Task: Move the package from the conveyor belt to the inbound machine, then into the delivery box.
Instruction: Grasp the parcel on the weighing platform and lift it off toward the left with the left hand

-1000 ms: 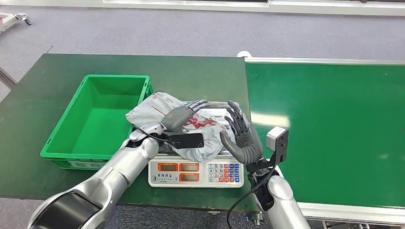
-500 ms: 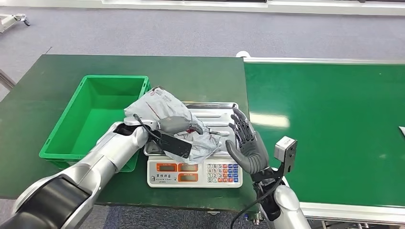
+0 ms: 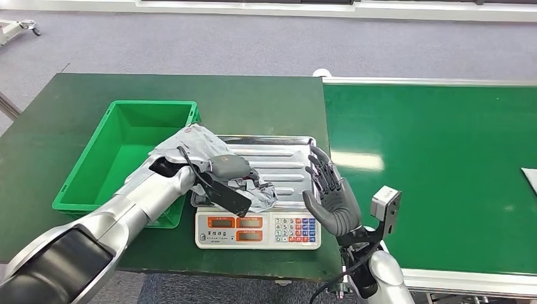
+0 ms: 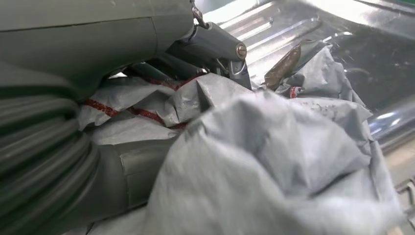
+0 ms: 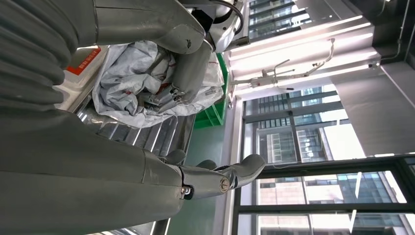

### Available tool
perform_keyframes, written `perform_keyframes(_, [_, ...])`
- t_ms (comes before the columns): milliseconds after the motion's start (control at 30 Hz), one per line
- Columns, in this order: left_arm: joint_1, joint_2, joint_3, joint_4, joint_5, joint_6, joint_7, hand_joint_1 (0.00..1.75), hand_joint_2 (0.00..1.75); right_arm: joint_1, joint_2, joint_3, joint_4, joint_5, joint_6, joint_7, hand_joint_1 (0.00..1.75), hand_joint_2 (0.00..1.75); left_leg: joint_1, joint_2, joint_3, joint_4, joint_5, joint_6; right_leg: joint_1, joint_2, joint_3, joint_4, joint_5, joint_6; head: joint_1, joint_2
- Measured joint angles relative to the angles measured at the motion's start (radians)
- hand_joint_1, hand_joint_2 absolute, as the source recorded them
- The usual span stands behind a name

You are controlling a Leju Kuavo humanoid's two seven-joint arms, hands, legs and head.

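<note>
Head view: left hand (image 3: pixel 231 166) grips crumpled grey plastic mailer package (image 3: pixel 190 142), bunched at left end of steel scale tray (image 3: pixel 288 161). Green plastic crate (image 3: pixel 126 152) lies just left of package on dark green bench (image 3: pixel 266 101); you carry leftward. Package long axis runs toward crate. Right hand (image 3: pixel 329 193) open, fingers spread, beside tray.

Left wrist view: fingers (image 4: pixel 215 46) clamp grey folds (image 4: pixel 274 161).

Right wrist view: package (image 5: pixel 132 85) gripped, partly on tray.

A dark green table (image 3: pixel 266 101) carries a green bin (image 3: pixel 130 152) and a scale (image 3: pixel 259 225).
</note>
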Motion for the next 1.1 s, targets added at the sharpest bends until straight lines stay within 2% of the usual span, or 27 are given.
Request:
perform_keyframes(100, [0.000, 0.010, -0.029, -0.028, -0.021, 0.134, 0.041, 1.75, 1.75, 0.000, 0.000, -0.003, 0.000, 0.001, 0.007, 0.001, 0.00, 1.75, 0.000, 0.000, 0.000, 0.000, 0.001, -0.001, 0.000, 0.000, 0.000, 0.000, 0.000, 0.000, 0.000, 0.000])
perform_keyframes(167, [-0.004, 0.022, -0.050, -0.065, -0.062, 0.230, 0.097, 1.75, 1.75, 0.002, 0.000, -0.007, -0.002, 0.002, 0.010, -0.001, 0.00, 1.75, 0.000, 0.000, -0.001, 0.000, 0.002, -0.001, 0.000, 0.000, -0.002, 0.000, 0.001, -0.001, 0.000, 0.000])
perform_keyframes(267, [-0.034, 0.054, -0.077, -0.167, -0.132, 0.308, 0.195, 1.75, 1.75, 0.007, 0.000, -0.015, -0.005, 0.001, 0.017, -0.008, 0.00, 1.75, 0.000, -0.001, -0.005, 0.000, 0.004, -0.002, 0.000, -0.001, -0.005, 0.000, 0.003, -0.002, 0.000, 0.000])
perform_keyframes(433, [-0.086, 0.103, -0.099, -0.354, -0.167, 0.305, 0.252, 1.75, 1.75, 0.015, 0.002, -0.025, -0.005, 0.001, 0.027, -0.011, 0.00, 1.75, 0.000, -0.004, -0.008, 0.000, 0.005, -0.001, 0.000, -0.004, -0.006, 0.000, 0.004, -0.001, 0.000, 0.000])
perform_keyframes(700, [-0.089, 0.174, -0.115, -0.549, -0.236, 0.336, 0.334, 1.75, 1.75, 0.022, 0.007, -0.027, -0.005, 0.003, 0.037, -0.021, 0.00, 1.75, 0.000, -0.004, -0.008, 0.000, 0.005, -0.001, 0.000, -0.004, -0.007, 0.000, 0.004, -0.001, 0.000, 0.000])
perform_keyframes(867, [-0.086, 0.207, -0.115, -0.616, -0.253, 0.331, 0.358, 1.75, 1.75, 0.031, 0.009, -0.033, -0.012, 0.003, 0.042, -0.024, 0.00, 1.75, 0.000, -0.004, -0.008, 0.000, 0.005, -0.001, 0.000, -0.004, -0.007, 0.000, 0.004, -0.001, 0.000, 0.000])
perform_keyframes(1100, [-0.085, 0.221, -0.115, -0.646, -0.259, 0.332, 0.360, 1.75, 1.75, 0.036, 0.011, -0.034, -0.016, 0.003, 0.042, -0.025, 0.00, 1.75, 0.000, -0.004, -0.008, 0.000, 0.005, -0.001, 0.000, -0.004, -0.007, 0.000, 0.004, -0.001, 0.000, 0.000])
